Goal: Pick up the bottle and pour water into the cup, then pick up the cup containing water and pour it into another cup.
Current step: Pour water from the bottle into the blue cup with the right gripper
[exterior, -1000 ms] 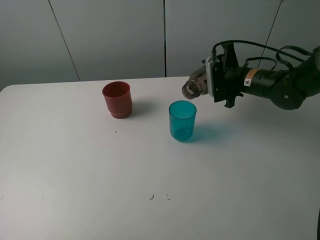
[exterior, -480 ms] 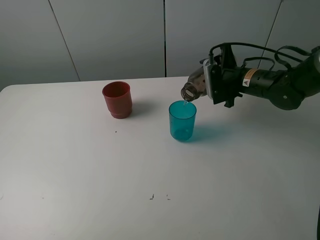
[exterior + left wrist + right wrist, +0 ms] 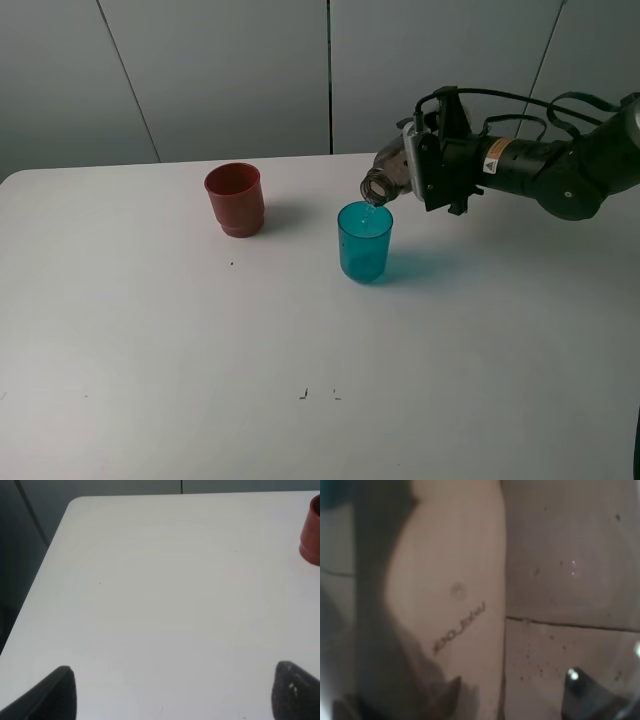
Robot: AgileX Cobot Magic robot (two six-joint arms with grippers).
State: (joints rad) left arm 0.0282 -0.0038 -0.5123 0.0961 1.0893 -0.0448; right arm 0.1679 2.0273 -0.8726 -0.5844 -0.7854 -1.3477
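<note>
Near edge: two small dark marks (image 3: pixel 318 393) on the tabletop (image 3: pixel 150 350), roughly mid-width.

Left hand (image 3: pixel 175 694): seen only in its own wrist camera. Both fingertips (image 3: pixel 57 695) are spread wide and hang over bare tabletop near the left edge, gripping nothing. The far-left corner is ahead of it.

Mid tabletop, a bit right of centre: teal cup (image 3: pixel 365 241), upright, translucent, nothing gripping it.

Further back and to the left, nearer the far edge: red cup (image 3: pixel 235 199), upright, well apart from the teal cup. Nothing is touching it.

Over the far-right area: right hand (image 3: pixel 422 170) is clamped around the bottle (image 3: pixel 392 172) and holds it in the air. The arm comes in from the right edge with a black cable (image 3: pixel 500 95) looping over it. The bottle is tipped well past level, neck pointing left and down. Its open mouth sits just above the teal cup's rim on the far-right side, not touching. There's a faint pale thread between mouth and cup, too thin to be sure it's water. I can't read the fill level in the teal cup.

Right wrist camera: blurred close-up, nothing usable.
</note>
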